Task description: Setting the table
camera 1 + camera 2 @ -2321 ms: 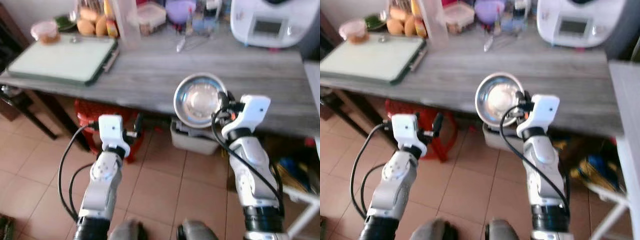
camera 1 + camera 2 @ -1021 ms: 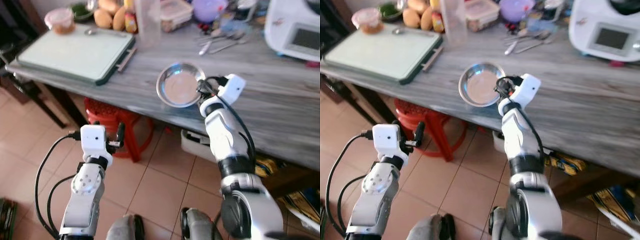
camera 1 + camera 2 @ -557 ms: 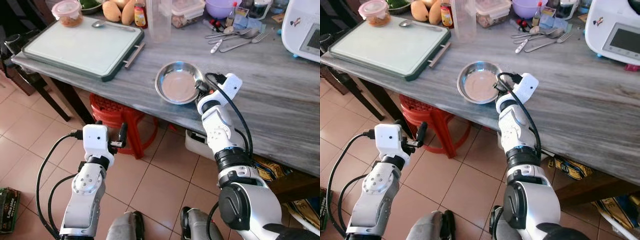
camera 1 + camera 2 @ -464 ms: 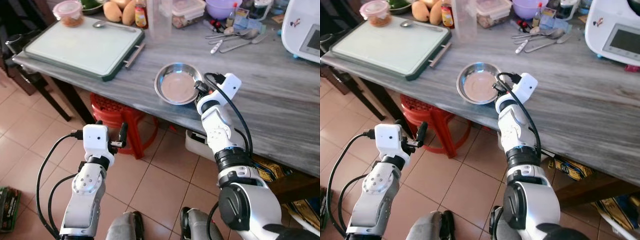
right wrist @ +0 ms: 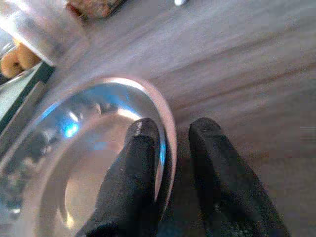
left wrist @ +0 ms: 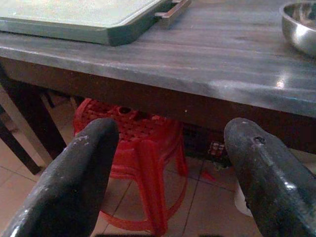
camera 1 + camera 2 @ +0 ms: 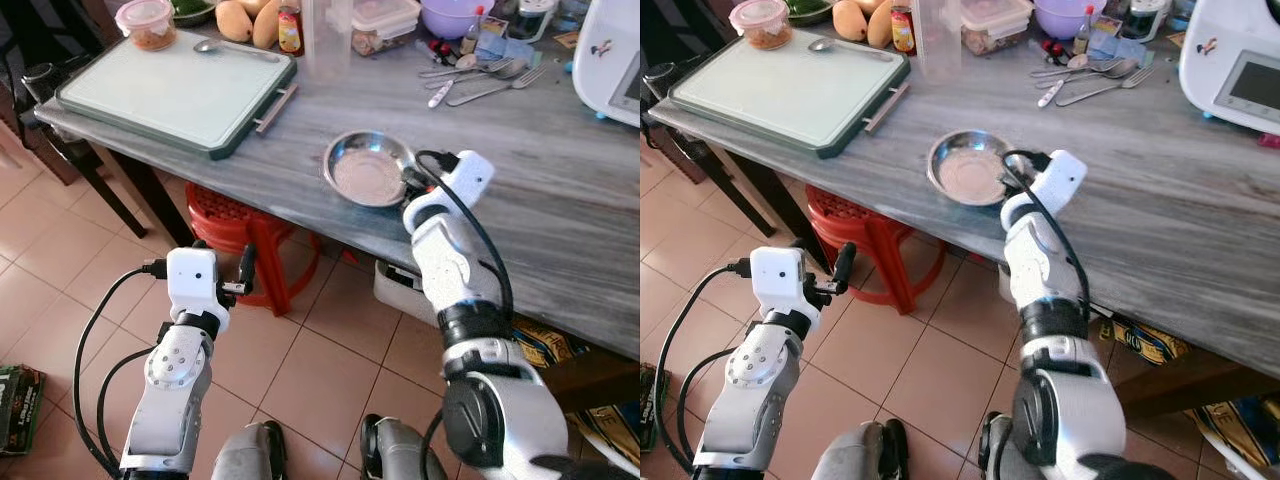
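Right wrist view puts us right at the action: two black fingers [image 5: 140, 168] stand open around the rim of the steel bowl [image 5: 74, 163], one inside the wall, one outside on the table side, narrowly parted with the metal between them, so the right gripper [image 7: 1015, 172] has let go of that bowl, still astride its near-right edge. Pull back to the head cameras and the bowl [image 7: 368, 168] sits on the grey table [image 7: 560, 230], close to the front edge, looking flat on the wood rather than hanging in the air. As for progress, I'd say one piece is placed and the setting is barely begun: forks and spoons [image 7: 480, 78] lie in a loose heap at the back, well apart from the bowl, and a lone spoon [image 7: 215, 46] rests on the green-rimmed tray [image 7: 170, 95] far to the left. A tall clear tumbler [image 7: 327, 38] and food tubs [image 7: 378, 22] crowd the back row. Moving away from the rim, then fetching cutlery, seems to be what is left. Off to the side, the left gripper [image 6: 168, 168] hangs idle in front of the table edge, fingers spread wide and empty, pointing at a red stool [image 6: 140, 143] on the tiled floor [image 7: 60, 290].
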`<state>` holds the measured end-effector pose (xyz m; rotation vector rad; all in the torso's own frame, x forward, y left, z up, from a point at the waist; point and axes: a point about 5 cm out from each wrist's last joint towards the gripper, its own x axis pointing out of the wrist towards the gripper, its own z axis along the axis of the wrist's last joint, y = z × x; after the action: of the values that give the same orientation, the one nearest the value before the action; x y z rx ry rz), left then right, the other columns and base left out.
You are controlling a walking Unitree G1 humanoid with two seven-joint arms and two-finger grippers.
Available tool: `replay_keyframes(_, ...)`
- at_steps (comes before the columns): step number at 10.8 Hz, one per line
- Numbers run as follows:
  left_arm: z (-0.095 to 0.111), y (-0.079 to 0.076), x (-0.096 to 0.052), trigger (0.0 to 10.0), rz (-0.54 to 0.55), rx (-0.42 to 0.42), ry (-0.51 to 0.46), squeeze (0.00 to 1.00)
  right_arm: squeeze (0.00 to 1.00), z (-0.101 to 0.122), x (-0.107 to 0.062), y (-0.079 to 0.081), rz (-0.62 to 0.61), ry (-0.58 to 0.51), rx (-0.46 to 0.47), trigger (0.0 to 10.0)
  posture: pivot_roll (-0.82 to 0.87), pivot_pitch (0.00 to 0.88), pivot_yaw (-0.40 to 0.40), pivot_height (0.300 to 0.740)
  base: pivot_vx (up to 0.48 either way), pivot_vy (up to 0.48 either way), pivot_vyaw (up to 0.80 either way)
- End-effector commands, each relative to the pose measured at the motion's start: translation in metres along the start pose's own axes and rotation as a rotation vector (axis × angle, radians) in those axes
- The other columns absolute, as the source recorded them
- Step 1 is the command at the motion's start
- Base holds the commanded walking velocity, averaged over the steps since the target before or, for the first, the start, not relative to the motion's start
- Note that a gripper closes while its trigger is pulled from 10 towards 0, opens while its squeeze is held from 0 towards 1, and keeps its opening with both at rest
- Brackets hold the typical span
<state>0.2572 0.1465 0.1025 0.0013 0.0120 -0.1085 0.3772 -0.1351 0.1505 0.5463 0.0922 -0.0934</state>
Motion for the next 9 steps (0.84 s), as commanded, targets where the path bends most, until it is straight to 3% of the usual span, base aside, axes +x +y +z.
replay_keyframes(1,-0.003,0.002,-0.001,10.0,0.004,0.01,0.016,0.0,1.0,0.004,-0.002,0.006,0.012,-0.024,-0.025,10.0,-0.03,0.179,0.049,0.74,0.0,0.0,0.0)
replay_keyframes(2,-0.002,0.002,-0.001,10.0,0.006,0.013,0.015,0.0,1.0,0.01,-0.004,0.015,0.054,-0.069,-0.074,10.0,-0.03,0.179,0.051,0.74,0.0,0.0,0.0)
replay_keyframes(3,-0.002,0.002,0.001,10.0,0.018,0.019,0.021,0.0,0.0,0.013,-0.007,0.019,0.075,-0.093,-0.099,10.0,-0.03,0.179,0.051,0.74,0.0,0.0,0.0)
replay_keyframes(5,-0.002,0.004,0.003,10.0,0.053,0.023,0.026,0.0,0.0,0.019,-0.017,0.018,0.095,-0.155,-0.19,10.0,-0.03,0.181,0.045,0.74,0.0,0.0,0.0)
replay_keyframes(7,-0.001,0.004,0.002,10.0,0.064,0.022,0.018,0.0,0.0,0.025,-0.042,0.009,0.166,-0.304,-0.463,10.0,-0.04,0.184,0.039,0.74,0.0,0.0,0.0)
replay_keyframes(9,-0.005,0.003,0.001,10.0,0.078,0.016,0.033,0.0,0.0,0.02,-0.072,-0.025,0.075,-0.322,-0.512,10.0,-0.05,0.163,0.043,0.74,-0.281,0.0,0.0)
